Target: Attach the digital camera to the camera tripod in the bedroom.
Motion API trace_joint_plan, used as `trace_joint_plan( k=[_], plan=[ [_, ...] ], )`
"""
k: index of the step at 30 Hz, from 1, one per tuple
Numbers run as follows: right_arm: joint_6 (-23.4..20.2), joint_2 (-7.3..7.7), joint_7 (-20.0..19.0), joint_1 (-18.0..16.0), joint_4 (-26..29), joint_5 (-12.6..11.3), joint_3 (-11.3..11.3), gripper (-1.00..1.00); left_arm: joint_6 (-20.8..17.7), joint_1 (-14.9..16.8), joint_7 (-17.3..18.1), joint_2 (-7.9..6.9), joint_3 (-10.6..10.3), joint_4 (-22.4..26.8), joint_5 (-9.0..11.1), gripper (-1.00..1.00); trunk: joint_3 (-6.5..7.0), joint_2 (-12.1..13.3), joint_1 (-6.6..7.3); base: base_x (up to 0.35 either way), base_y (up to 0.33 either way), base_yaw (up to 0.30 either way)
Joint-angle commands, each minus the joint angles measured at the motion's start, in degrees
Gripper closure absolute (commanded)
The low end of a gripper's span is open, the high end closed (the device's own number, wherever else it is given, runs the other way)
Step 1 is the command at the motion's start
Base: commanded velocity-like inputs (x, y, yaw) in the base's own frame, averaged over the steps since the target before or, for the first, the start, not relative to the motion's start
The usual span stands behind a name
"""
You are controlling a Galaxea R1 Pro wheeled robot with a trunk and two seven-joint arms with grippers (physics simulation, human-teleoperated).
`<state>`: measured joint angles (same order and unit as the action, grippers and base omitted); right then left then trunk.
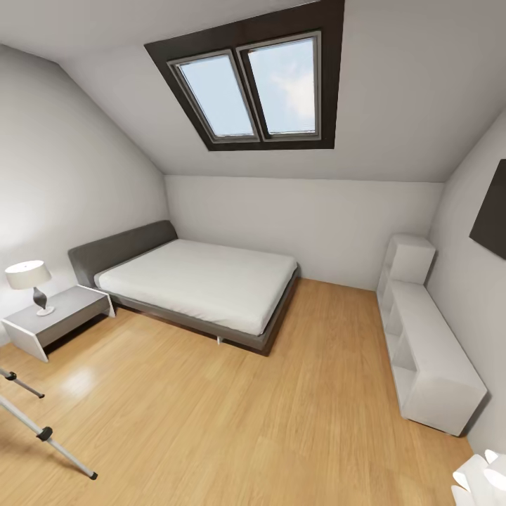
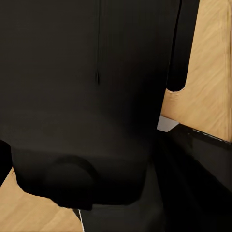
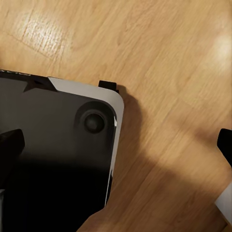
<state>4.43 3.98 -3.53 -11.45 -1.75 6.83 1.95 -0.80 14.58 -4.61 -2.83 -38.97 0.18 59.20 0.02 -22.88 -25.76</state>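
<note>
From my head I look into the bedroom [image 1: 232, 422]: a light wood plank floor, pale grey walls and a sloped ceiling with a double skylight [image 1: 253, 88]. A grey bed [image 1: 204, 281] with a bare pale mattress stands with its dark headboard toward the left wall. Just beside the headboard is a low grey nightstand [image 1: 60, 320], and a lamp [image 1: 31, 281] with a white shade stands on its top, near the back left corner. Along the right wall runs a set of white cube shelves [image 1: 429, 351]; the compartments I can see into hold nothing, though most openings are turned partly away from me. A dark panel [image 1: 492, 211] hangs on the right wall above them.

At the lower left edge of the head view, two silver legs of the camera tripod [image 1: 42, 429] slant across the floor, with black joints and black feet; its head is out of frame. I cannot find the digital camera in the head view.

My left wrist view shows something the head view does not: the digital camera up close, held in my left gripper, with slivers of wood floor at the edges. My right wrist view looks down on a glossy black panel with a pale rim [image 3: 58, 154] over the plank floor, and dark tips at both sides that may be my right fingers [image 3: 9, 145]. How far either set of fingers is open, I cannot tell.
</note>
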Motion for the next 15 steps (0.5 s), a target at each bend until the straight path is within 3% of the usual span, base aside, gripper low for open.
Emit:
trace_joint_plan(
  k=[1, 6, 15],
  plan=[
    [0.33, 0.01, -0.06, -0.06, -0.19, 0.38, 0.16, -1.00, 0.26, 0.01, -0.05, 0.04, -0.43, 0.00, 0.37, 1.00, -0.02, -0.04, -0.02, 0.086, 0.019, 0.000],
    [0.12, -0.08, -0.05, -0.06, -0.16, 0.34, 0.16, -1.00, 1.23, 0.01, -0.11, 0.18, -0.44, 0.00, 0.49, 1.00, -0.02, -0.04, -0.02, 0.220, 0.046, 0.000],
    [-0.44, -0.28, -0.17, -0.06, -0.11, 0.27, 0.05, -1.00, 1.28, 0.01, -0.29, -0.03, -0.38, 0.00, 0.56, 1.00, -0.02, -0.04, -0.02, 0.320, 0.011, 0.000]
  ],
)
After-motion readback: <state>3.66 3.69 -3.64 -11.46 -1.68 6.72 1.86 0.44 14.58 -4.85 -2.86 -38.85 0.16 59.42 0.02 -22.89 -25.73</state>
